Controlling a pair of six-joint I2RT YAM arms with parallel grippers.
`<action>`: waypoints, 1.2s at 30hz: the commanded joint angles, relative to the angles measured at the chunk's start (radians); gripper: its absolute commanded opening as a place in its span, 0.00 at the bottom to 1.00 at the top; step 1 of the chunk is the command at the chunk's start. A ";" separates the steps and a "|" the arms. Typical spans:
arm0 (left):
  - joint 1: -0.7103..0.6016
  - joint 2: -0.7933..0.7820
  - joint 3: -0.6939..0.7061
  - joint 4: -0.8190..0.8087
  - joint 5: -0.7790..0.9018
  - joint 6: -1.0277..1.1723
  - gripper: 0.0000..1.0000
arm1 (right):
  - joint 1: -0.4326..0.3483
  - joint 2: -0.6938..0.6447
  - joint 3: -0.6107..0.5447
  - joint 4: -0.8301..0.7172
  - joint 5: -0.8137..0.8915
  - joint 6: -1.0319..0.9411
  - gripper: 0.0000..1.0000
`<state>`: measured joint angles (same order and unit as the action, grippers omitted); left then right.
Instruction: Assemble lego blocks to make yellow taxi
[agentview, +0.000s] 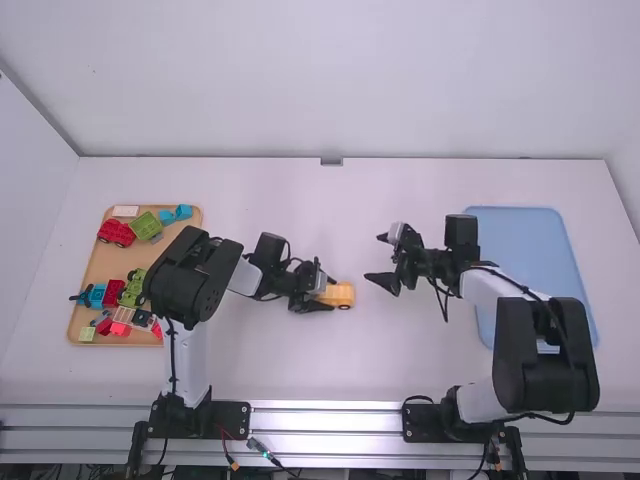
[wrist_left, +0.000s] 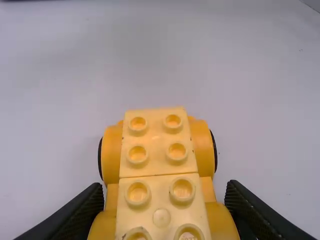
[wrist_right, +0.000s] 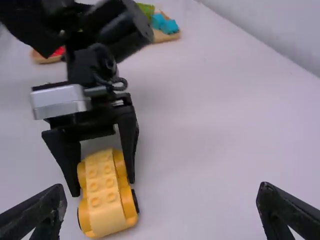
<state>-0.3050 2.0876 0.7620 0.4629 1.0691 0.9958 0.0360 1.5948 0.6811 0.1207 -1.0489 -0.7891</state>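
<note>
High view: your left gripper (agentview: 331, 293) is squeezing the yellow car (agentview: 343, 295), with one finger on each side of it. The car is near the middle of the table (agentview: 380, 370). Its bumpy top shows in your left wrist view, and both black fingers touch its sides. Over to the right, apart from the car, your right gripper (agentview: 374, 257) has let go, with its two fingers spread wide. They point toward the car.

Now look at what is around them, from left to right. You have a white wall on the left side. Next comes a wooden tray (agentview: 108, 257) full of toy blocks. You can see a red one (agentview: 116, 233), a green one (agentview: 145, 226) and blue ones (agentview: 183, 211). Behind the white table is a plain, pale wall (agentview: 300, 80). On the right lies a blue mat (agentview: 520, 240), partly under your right arm.
</note>
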 joint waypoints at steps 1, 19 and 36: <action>-0.003 0.007 -0.001 0.010 -0.075 0.012 0.60 | 0.022 -0.018 -0.009 0.006 0.055 0.074 0.99; 0.255 -0.373 -0.001 -0.203 -0.137 -0.325 0.99 | 0.107 -0.018 -0.008 0.037 0.212 0.060 0.99; 0.602 -0.782 0.017 -0.639 -0.917 -1.056 0.99 | 0.106 -0.018 -0.008 0.063 0.212 0.060 0.99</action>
<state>0.2844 1.3178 0.7605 -0.1303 0.3473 0.1596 0.1436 1.5948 0.6804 0.1829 -0.8314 -0.7349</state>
